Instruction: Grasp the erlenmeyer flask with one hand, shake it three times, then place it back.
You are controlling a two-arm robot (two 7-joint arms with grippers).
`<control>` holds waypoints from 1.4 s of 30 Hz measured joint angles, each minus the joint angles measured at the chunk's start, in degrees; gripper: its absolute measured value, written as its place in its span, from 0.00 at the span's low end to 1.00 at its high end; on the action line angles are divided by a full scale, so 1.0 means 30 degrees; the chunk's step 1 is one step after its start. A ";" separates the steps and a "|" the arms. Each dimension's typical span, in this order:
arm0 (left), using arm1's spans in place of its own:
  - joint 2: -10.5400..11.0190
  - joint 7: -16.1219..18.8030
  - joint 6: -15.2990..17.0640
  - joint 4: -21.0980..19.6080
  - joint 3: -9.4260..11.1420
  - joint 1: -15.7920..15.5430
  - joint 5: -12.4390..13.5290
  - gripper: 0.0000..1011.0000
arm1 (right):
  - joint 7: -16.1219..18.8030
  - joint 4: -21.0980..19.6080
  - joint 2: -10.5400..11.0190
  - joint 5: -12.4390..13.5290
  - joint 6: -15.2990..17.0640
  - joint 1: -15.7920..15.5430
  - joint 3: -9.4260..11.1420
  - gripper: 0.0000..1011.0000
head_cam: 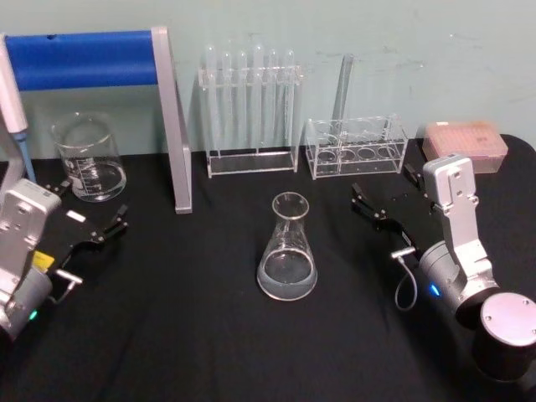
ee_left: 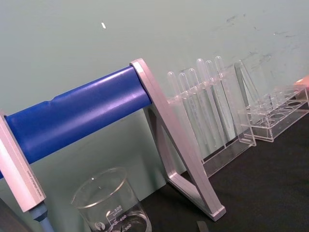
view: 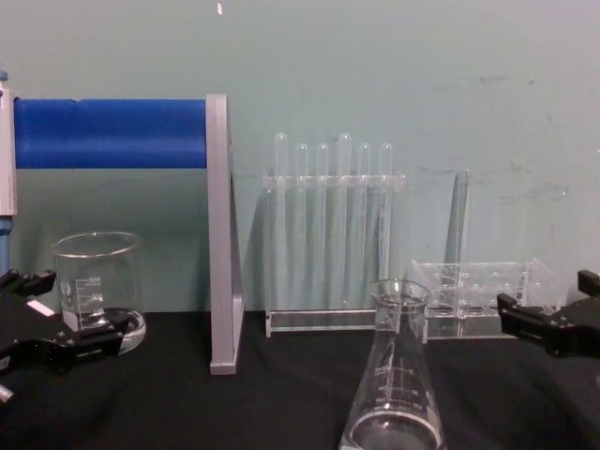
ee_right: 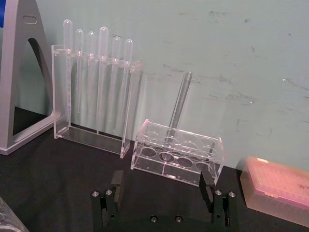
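On black tabletop (head_cam: 209, 335), erlenmeyer flask (head_cam: 287, 251)

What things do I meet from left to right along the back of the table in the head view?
Beaker → blue-barred stand → tall test tube rack → low clear rack → pink tip box.

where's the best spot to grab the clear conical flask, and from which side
Probably the narrow neck of the clear glass conical flask, just below the flared rim, which should stop slipping. It stands upright, so come in level from the right, where the open right gripper is nearest.
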 joint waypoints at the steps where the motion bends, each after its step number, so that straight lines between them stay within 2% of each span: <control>1: 0.0000 0.0000 0.0001 0.0000 0.0001 0.0000 -0.0001 0.99 | 0.0000 -0.0001 -0.0001 0.0000 0.0000 0.0001 0.0000 0.99; 42: 0.0000 0.0000 0.0000 0.0001 0.0001 0.0000 -0.0001 0.99 | -0.0001 -0.0002 0.0000 0.0000 -0.0002 0.0000 0.0000 0.99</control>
